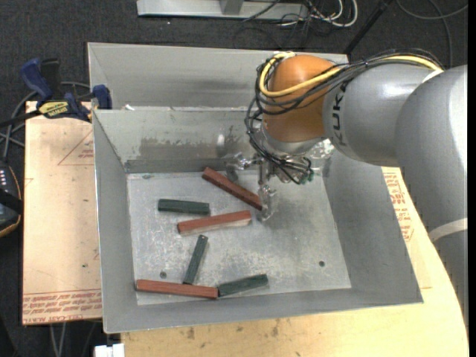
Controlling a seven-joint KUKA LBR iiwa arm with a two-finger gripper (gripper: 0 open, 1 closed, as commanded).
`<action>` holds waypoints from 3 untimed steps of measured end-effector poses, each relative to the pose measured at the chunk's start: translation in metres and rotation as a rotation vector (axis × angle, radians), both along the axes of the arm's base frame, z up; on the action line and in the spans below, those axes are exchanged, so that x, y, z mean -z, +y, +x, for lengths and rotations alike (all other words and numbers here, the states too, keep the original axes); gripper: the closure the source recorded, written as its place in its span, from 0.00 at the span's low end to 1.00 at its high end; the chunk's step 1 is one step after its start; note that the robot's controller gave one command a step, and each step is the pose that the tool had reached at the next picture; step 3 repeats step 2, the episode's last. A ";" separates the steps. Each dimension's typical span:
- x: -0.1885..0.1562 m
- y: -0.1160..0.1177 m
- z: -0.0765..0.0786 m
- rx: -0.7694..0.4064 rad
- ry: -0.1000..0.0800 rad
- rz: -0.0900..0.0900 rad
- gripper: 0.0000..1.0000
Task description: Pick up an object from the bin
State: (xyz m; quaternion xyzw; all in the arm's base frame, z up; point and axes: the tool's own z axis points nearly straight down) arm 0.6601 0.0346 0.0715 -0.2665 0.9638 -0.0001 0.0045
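**Approach step of a pick from the grey metal bin [111,199].** The jaws are carried below the orange-covered wrist [297,99] of the silver arm [394,117]. They are set low over the bin floor, at the lower-right end of a reddish-brown flat rectangular bar [227,185]. This bar lies in the rear middle of the bin, near the back wall. Whether the jaws are released or clenched cannot be told from this angle, so no grasp can be affirmed. Their tip appears to meet the bar's end, though contact is not certain. The step in hand is judged to be lowering and alignment ahead of a grasp, and the bar is not yet lifted.

**Orientation.** The bar lies flat. Its long axis runs diagonally, from the upper left by the back wall down to the lower right at the jaws. The next move is judged to call for the jaws to be set square to that diagonal, across the bar's short width. They are best placed further in from the end, since a bar taken at its tip may swing.

**Neighbours.** A second reddish-brown bar with a paler right end [214,222] lies just in front, almost level, close to the jaws. A dark green bar [183,207] lies to its left. Two more dark green bars [195,259] [242,283] and a third reddish-brown bar [176,288] lie well apart, toward the front.
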 end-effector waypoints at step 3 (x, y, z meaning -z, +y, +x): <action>-0.158 0.011 -0.002 -0.050 -0.005 -0.001 1.00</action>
